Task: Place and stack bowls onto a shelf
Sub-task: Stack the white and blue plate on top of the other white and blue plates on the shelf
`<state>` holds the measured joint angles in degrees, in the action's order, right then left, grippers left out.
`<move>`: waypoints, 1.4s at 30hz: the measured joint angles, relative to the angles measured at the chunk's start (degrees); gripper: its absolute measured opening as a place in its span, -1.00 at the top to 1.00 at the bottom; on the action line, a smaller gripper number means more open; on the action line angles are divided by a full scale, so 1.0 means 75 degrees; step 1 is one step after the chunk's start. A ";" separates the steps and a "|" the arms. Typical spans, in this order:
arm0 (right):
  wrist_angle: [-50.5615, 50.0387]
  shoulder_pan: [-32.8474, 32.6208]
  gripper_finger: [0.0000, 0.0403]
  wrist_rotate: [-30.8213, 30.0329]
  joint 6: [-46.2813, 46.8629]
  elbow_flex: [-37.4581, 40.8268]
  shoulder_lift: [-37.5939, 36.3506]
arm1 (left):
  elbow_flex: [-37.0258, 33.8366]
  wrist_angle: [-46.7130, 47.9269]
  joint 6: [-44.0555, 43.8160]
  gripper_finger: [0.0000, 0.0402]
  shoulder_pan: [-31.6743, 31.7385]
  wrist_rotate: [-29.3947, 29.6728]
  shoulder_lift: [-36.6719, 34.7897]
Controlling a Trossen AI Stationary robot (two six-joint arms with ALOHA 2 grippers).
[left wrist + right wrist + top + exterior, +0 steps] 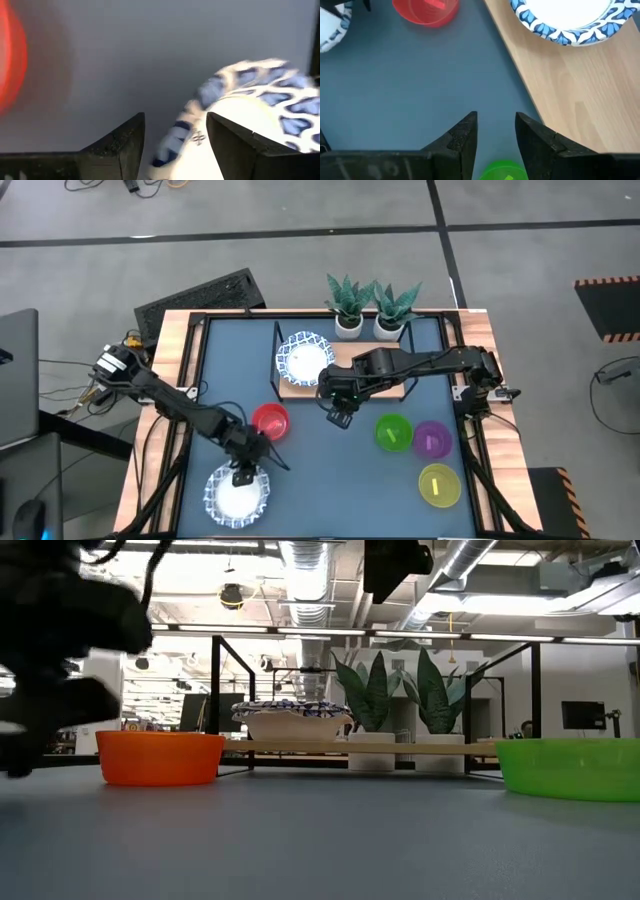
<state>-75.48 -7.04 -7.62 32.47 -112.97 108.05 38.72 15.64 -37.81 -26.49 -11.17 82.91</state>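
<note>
A white bowl with a blue patterned rim [238, 495] sits near the table's near left corner. My left gripper [243, 470] is above its far rim, open; in the left wrist view one finger [120, 145] is outside the rim [175, 135] and the other [235, 145] over the bowl's inside. Another patterned bowl [304, 358] rests on the left end of the wooden shelf [370, 375]. My right gripper [338, 415] hovers open and empty just in front of the shelf. The red [270, 421], green [393, 432], purple [432, 439] and yellow [438, 485] bowls stand on the table. My left gripper straddles the patterned bowl's far rim [175, 135] from above, one finger inside and one outside. The view is blurred, and I cannot tell whether either finger touches the rim. The bowl sits on the table.
Two small white plant pots [349, 325] [389, 328] stand behind the shelf at the far edge. The shelf's right half [580, 100] is bare wood. The red bowl lies just beyond my left gripper. Open blue tabletop [330, 480] lies between the near bowls.
</note>
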 joint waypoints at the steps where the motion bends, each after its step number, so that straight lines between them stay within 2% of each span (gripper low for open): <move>1: 0.0005 -0.0005 0.22 0.0002 0.0000 0.0000 0.0000 | 0.0096 0.0023 0.0177 0.02 0.0049 0.0017 -0.0003; 10: 0.0002 -0.0147 0.22 0.0005 0.0028 0.0000 0.0000 | 0.1009 0.1077 0.2461 0.02 0.0293 0.0882 -0.0003; 17: 0.0001 -0.0335 0.22 0.0003 0.0085 0.0000 0.0000 | 0.2308 0.2998 0.2408 0.02 0.0680 0.1378 -0.0075; 20: 0.0031 -0.0401 0.22 -0.0002 0.0123 0.0000 0.0000 | 0.3110 0.4657 0.1205 0.02 0.0656 0.1689 -0.0076; 24: 0.0041 -0.0512 0.22 -0.0417 0.0262 0.0000 0.0000 | 0.3731 0.7230 -0.1552 0.02 0.0187 0.2131 -0.0084; 26: 0.0041 -0.0570 0.22 -0.0558 0.0265 0.0000 0.0000 | 0.3786 0.8344 -0.2900 0.02 -0.0238 0.2034 -0.0093; 28: 0.0044 -0.0601 0.22 -0.0577 0.0264 0.0000 0.0000 | 0.3726 0.9094 -0.3929 0.02 -0.0745 0.1553 -0.0096; 31: 0.0045 -0.0638 0.22 -0.0583 0.0262 0.0000 0.0000 | 0.3518 0.9191 -0.5053 0.02 -0.1560 0.0845 -0.0097; 35: 0.0044 -0.0701 0.22 -0.0603 0.0265 0.0000 0.0000 | 0.3305 0.8640 -0.6184 0.02 -0.2726 0.0310 -0.0081; 42: 0.0041 -0.0820 0.22 -0.0603 0.0268 0.0000 0.0000 | 0.2853 0.7512 -0.7583 0.02 -0.4015 -0.0401 -0.0037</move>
<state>-75.18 -13.19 -12.14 34.48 -112.97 108.05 60.12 71.98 -94.68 -56.60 -14.18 82.63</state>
